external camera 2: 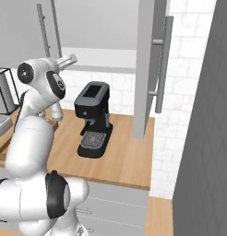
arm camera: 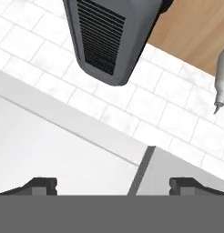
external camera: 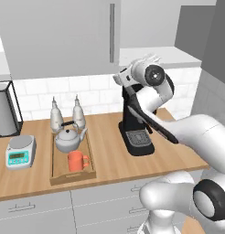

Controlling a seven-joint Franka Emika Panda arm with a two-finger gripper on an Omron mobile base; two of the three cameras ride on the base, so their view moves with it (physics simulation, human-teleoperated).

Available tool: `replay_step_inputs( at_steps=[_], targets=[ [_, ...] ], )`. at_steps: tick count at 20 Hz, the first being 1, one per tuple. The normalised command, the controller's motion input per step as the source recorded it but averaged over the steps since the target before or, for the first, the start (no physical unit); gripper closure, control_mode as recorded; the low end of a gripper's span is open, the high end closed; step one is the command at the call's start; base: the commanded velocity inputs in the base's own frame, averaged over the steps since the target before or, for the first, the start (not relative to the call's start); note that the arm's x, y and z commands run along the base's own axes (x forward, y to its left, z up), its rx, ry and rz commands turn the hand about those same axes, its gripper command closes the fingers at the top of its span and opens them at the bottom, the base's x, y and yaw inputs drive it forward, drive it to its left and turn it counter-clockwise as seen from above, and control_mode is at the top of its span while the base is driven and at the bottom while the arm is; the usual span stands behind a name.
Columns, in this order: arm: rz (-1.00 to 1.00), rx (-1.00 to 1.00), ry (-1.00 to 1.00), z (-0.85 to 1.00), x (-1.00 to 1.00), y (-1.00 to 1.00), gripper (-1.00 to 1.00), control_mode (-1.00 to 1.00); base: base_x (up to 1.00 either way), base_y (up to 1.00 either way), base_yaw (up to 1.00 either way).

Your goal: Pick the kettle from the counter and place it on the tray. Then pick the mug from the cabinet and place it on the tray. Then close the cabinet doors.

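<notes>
My hand is wide open with nothing between the fingertips. It's up at the cabinet, looking at the pale floor and the seam where a grey panel edge comes in, with the black coffee machine and the white tile wall past it.

Progress looks pretty good from here. The kettle is sitting on the tray at its back end, and the orange mug is on the tray too, just in front of the kettle. The tray itself is on the left part of the bench, between the digital scale and the coffee machine, with two bottles right behind it near the wall.

So both pick-and-place bits look done to me. What's left is the cabinet doors: the right door sticks straight out edge-on, but the left one looks closed.
</notes>
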Motion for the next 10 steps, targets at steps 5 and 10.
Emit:
replay_step_inputs(
  at_steps=[5, 10],
  targets=[
    [-0.33, -0.04, 0.57, 0.75, -0.57, -0.14, -1.0, -1.0, 0.0, 0.0, 0.0],
    [-0.18, 0.0, 0.42, 0.35, -0.62, -0.42, -1.0, -1.0, 0.0, 0.0, 0.0]
  ],
)
